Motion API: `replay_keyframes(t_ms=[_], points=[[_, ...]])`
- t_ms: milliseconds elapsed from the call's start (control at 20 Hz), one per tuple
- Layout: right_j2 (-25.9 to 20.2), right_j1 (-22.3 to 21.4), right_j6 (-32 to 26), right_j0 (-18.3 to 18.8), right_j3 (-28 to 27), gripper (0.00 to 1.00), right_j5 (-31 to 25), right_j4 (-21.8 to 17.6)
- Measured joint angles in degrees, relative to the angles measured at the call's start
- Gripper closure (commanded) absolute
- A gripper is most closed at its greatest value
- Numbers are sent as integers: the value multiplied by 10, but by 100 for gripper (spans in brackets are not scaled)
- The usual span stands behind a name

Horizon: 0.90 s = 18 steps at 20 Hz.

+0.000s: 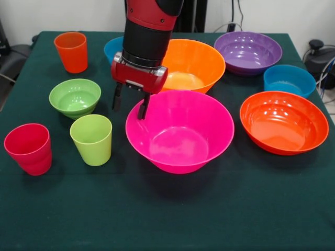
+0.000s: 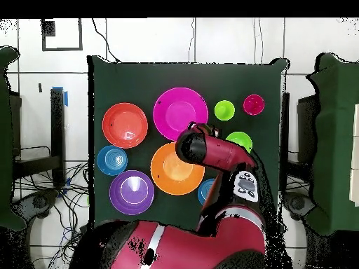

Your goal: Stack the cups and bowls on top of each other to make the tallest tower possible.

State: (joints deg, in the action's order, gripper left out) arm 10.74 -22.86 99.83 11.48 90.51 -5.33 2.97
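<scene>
My gripper (image 1: 130,105) is open and empty, fingers pointing down, at the left rim of the big pink bowl (image 1: 180,137). One finger (image 1: 142,111) is at the rim, the other (image 1: 117,99) is outside it. The yellow-orange bowl (image 1: 194,65) stands behind the pink one. The orange cup (image 1: 71,51), lime green cup (image 1: 91,139) and pinkish red cup (image 1: 29,148) stand upright on the left, with the small green bowl (image 1: 75,97) between them. The purple bowl (image 1: 248,51), a blue bowl (image 1: 289,80) and the red-orange bowl (image 1: 283,121) are on the right. A second blue bowl (image 1: 111,48) is partly hidden behind the arm. No tower stands; nothing is stacked.
All pieces rest apart on the dark green tablecloth (image 1: 209,209). In the overhead view the arm (image 2: 217,150) covers the orange cup and part of one blue bowl (image 2: 205,190). Cables lie on the floor (image 2: 42,189) beside the table.
</scene>
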Motion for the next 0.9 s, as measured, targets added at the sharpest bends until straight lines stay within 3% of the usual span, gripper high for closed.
replay_keyframes(t_ms=[900], points=[[-12, 1, 0, 25, 20, 0, 16, -6]])
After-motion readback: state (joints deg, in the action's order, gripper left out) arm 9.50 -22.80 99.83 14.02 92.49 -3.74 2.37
